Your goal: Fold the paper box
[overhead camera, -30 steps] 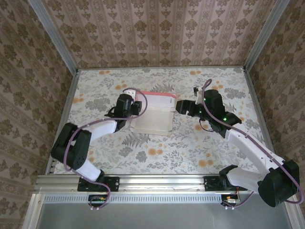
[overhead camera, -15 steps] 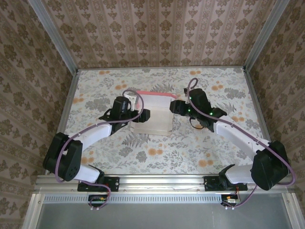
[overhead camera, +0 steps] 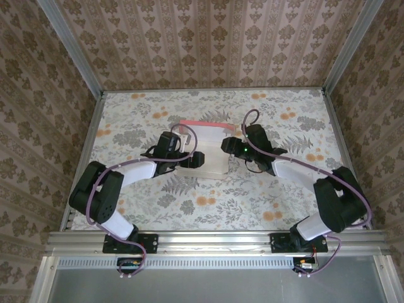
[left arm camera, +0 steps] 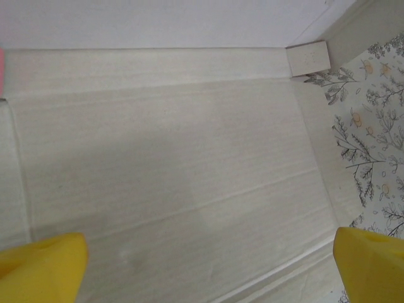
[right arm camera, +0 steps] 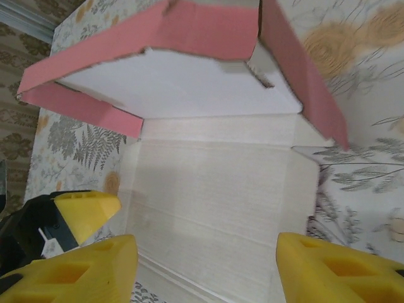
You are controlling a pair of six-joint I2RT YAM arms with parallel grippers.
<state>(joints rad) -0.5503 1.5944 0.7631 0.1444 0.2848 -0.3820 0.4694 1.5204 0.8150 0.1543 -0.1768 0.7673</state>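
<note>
At the middle of the floral-patterned tabletop (overhead camera: 265, 196), the thin pink card paper box (overhead camera: 208, 142) lay opened out, off-white side up, pink flaps (right arm camera: 202, 28) raised at its 12 o'clock end. Inside 1 second the left gripper (overhead camera: 197, 159) had quit the box's 9 o'clock edge, swung to its 6 o'clock edge and spread its yellow fingers (left arm camera: 38, 265) fully wide over the bare inner panel. The right gripper (overhead camera: 225, 146) had pushed in from 3 o'clock, jaws apart, holding nothing. With both grippers empty, the next fold appeared not yet begun; the arms seemed to be repositioning.
</note>
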